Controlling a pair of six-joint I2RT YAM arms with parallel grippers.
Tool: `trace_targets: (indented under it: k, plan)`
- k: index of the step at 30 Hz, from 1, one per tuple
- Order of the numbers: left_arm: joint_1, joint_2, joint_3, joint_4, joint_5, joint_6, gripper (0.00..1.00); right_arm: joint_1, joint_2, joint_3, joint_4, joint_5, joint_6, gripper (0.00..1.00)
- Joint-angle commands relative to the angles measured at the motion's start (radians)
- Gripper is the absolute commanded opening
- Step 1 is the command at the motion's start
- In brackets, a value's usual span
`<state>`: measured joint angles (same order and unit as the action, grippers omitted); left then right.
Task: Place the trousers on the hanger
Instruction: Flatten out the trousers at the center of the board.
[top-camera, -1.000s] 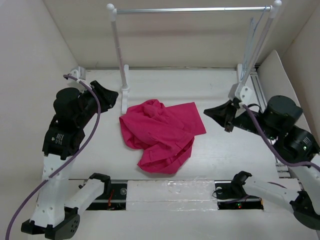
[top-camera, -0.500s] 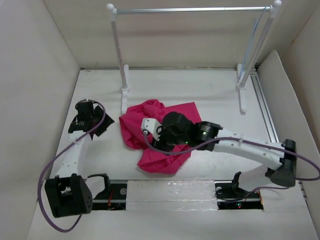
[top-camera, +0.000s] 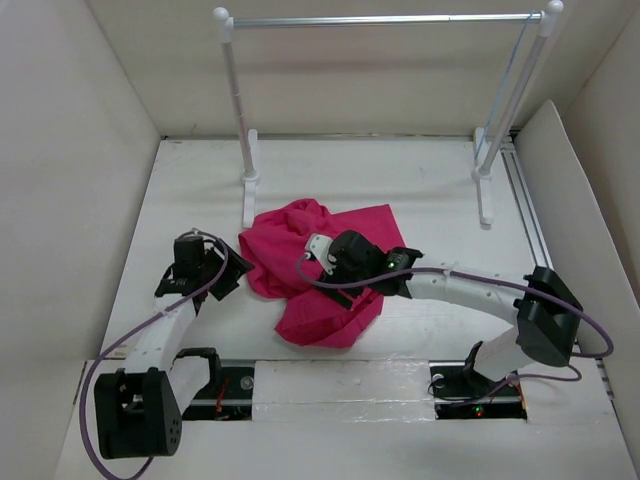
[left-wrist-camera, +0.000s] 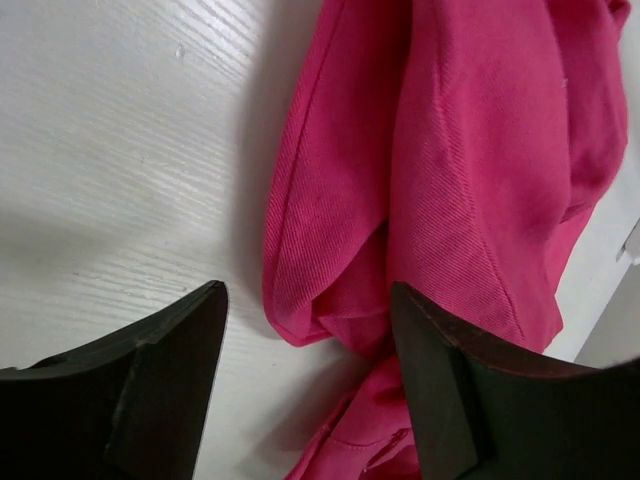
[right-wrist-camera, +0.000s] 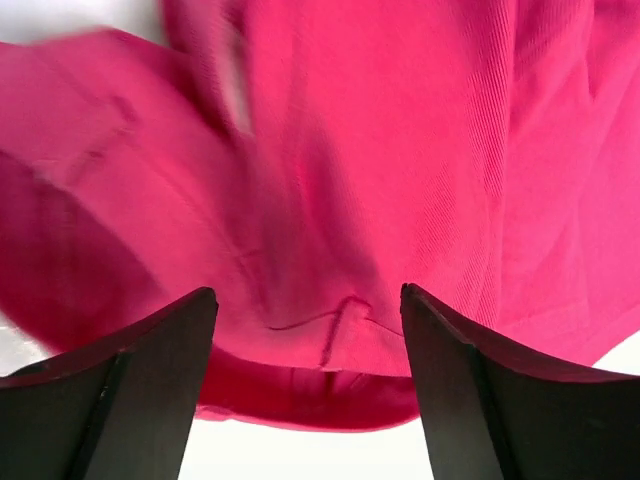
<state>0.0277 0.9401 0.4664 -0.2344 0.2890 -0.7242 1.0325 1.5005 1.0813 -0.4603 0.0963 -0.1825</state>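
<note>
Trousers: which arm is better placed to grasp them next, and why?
Probably right. The right gripper hangs open over the trousers, cloth filling its gap; the left gripper, also open, sits at their edge, partly over bare table.

We're hovering close over the trousers (right-wrist-camera: 400, 150), pink folds filling our view, right gripper (right-wrist-camera: 307, 295) spread wide, seam between its fingers (right-wrist-camera: 130, 390).
</note>
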Motion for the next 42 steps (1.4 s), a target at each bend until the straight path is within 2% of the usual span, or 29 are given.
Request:
trace_targets:
  k: [1, 4, 7, 8, 9, 10, 12, 13, 16, 18, 20, 21, 22, 24, 25, 26, 27, 30, 33, 34, 36, 39, 40, 42]
  plan:
    - [-0.005, 0.041, -0.037, 0.122, 0.042, -0.029, 0.6, -0.037, 0.006, -0.029, 0.12, -0.052, 0.055, 0.78]
    - [-0.005, 0.104, -0.046, 0.177, 0.058, -0.018, 0.6, -0.037, 0.052, -0.037, 0.13, -0.085, 0.063, 0.73]
    - [-0.034, 0.193, -0.043, 0.227, 0.072, -0.011, 0.6, -0.037, 0.046, -0.052, 0.155, -0.084, 0.087, 0.38]
    - [-0.047, 0.247, -0.038, 0.26, 0.062, -0.011, 0.58, -0.037, 0.037, -0.054, 0.16, -0.081, 0.095, 0.18]
    - [-0.083, 0.274, -0.025, 0.271, 0.053, -0.014, 0.57, -0.037, 0.026, -0.05, 0.158, -0.072, 0.094, 0.08]
    - [-0.101, 0.323, -0.017, 0.306, 0.053, -0.015, 0.49, -0.037, 0.009, -0.041, 0.15, -0.067, 0.092, 0.0]
    - [-0.141, 0.364, 0.006, 0.323, 0.042, -0.024, 0.24, -0.037, -0.058, -0.009, 0.108, -0.028, 0.081, 0.0]
    - [-0.141, 0.387, 0.041, 0.31, 0.006, -0.026, 0.0, -0.028, -0.084, 0.04, 0.047, -0.009, 0.077, 0.0]
    - [-0.131, 0.359, 0.136, 0.201, -0.08, -0.023, 0.0, -0.028, -0.224, 0.138, -0.11, 0.075, 0.057, 0.0]
    - [-0.108, 0.246, 0.204, 0.118, -0.132, 0.002, 0.0, -0.028, -0.314, 0.265, -0.191, 0.111, 0.041, 0.0]
    - [-0.086, 0.105, 0.348, -0.001, -0.259, 0.022, 0.0, -0.028, -0.361, 0.432, -0.332, 0.14, 0.026, 0.0]
    - [-0.086, 0.065, 0.467, -0.037, -0.33, 0.034, 0.0, -0.028, -0.384, 0.493, -0.427, 0.164, 0.02, 0.0]
    - [-0.086, 0.013, 0.532, -0.102, -0.434, 0.055, 0.0, -0.028, -0.388, 0.559, -0.477, 0.174, 0.014, 0.0]
    - [-0.077, -0.009, 0.662, -0.16, -0.514, 0.072, 0.0, -0.028, -0.384, 0.789, -0.607, 0.181, -0.011, 0.0]
    - [-0.077, -0.011, 0.793, -0.21, -0.575, 0.091, 0.0, -0.028, -0.364, 0.878, -0.644, 0.171, -0.018, 0.0]
    - [-0.077, -0.009, 0.965, -0.247, -0.626, 0.11, 0.0, -0.028, -0.33, 1.171, -0.743, 0.133, -0.034, 0.0]
    - [-0.077, -0.009, 0.966, -0.247, -0.649, 0.111, 0.0, -0.028, -0.33, 1.174, -0.744, 0.132, -0.034, 0.0]
    - [-0.077, -0.012, 1.119, -0.286, -0.709, 0.167, 0.0, -0.028, -0.269, 1.441, -0.811, 0.117, -0.035, 0.0]
    - [-0.077, 0.002, 1.208, -0.322, -0.722, 0.224, 0.0, -0.028, -0.315, 1.34, -0.792, 0.248, -0.009, 0.0]
    - [-0.077, 0.002, 1.21, -0.342, -0.734, 0.229, 0.0, -0.038, -0.336, 1.195, -0.775, 0.266, 0.006, 0.0]
    - [-0.077, -0.012, 1.157, -0.332, -0.708, 0.255, 0.0, -0.074, -0.375, 1.058, -0.732, 0.267, 0.017, 0.0]
    - [-0.077, -0.02, 1.05, -0.336, -0.648, 0.278, 0.0, -0.207, -0.401, 0.869, -0.694, 0.235, 0.037, 0.0]
    - [-0.077, -0.008, 1.013, -0.329, -0.624, 0.298, 0.0, -0.292, -0.414, 0.814, -0.674, 0.223, 0.032, 0.0]
    - [-0.077, 0.041, 0.921, -0.319, -0.55, 0.34, 0.0, -0.394, -0.44, 0.633, -0.596, 0.163, 0.014, 0.0]
